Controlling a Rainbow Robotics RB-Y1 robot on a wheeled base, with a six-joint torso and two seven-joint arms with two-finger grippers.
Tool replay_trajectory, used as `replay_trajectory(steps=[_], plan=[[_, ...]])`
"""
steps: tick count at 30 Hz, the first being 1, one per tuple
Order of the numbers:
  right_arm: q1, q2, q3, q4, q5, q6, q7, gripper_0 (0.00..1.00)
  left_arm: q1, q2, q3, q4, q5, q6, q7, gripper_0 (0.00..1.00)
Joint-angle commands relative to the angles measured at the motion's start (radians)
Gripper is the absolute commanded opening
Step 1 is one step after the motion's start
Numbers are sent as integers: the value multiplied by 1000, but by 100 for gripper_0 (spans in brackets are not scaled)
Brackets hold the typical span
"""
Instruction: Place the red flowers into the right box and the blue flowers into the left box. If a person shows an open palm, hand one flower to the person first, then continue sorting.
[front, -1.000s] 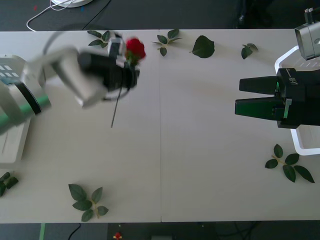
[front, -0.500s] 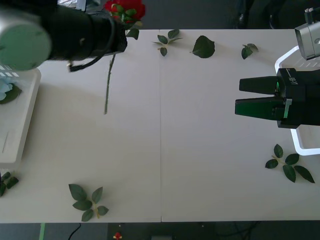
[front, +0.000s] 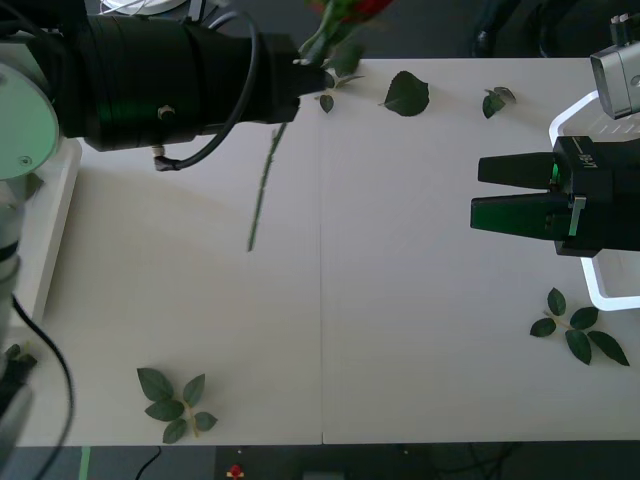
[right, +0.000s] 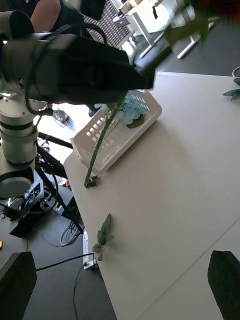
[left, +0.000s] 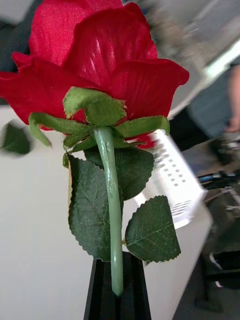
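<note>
A red flower with a deep-red head and a green stem is held in my left gripper, whose black fingers are shut on the stem. In the front view that gripper is high over the table's far edge, left of centre. The rose head is at the top edge and the stem hangs down. The left box holds blue flowers. My right gripper hovers open beside the right box and holds nothing.
Loose leaf sprigs lie near the front left, the front right and along the far edge. The left box's rim runs along the table's left side. A seam splits the tabletop.
My left arm has carried the rose to the right and higher, so its head now sits at the top edge of the front view. The right arm has stayed still.
</note>
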Motion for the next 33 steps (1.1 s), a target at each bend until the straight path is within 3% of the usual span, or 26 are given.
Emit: replay_trajectory(steps=[1, 10, 16, 23, 33], plan=[[-1, -8, -18, -9, -26, -1, -8, 100, 54, -58, 32, -39, 103, -89, -133, 0], [-10, -8, -18, 4, -68, -1, -18, 100, 88, -60, 2, -33, 265, -167, -156, 0], [-23, -4, -18, 19, -100, -2, -15, 100, 111, -60, -89, -17, 313, -347, -153, 0], [-61, 30, 3, 61, -164, -1, -21, 100, 114, -58, -119, -8, 319, -350, -144, 0], [-198, 96, 136, 140, -174, -1, -13, 100, 115, -49, -139, 15, 350, -354, -138, 0]])
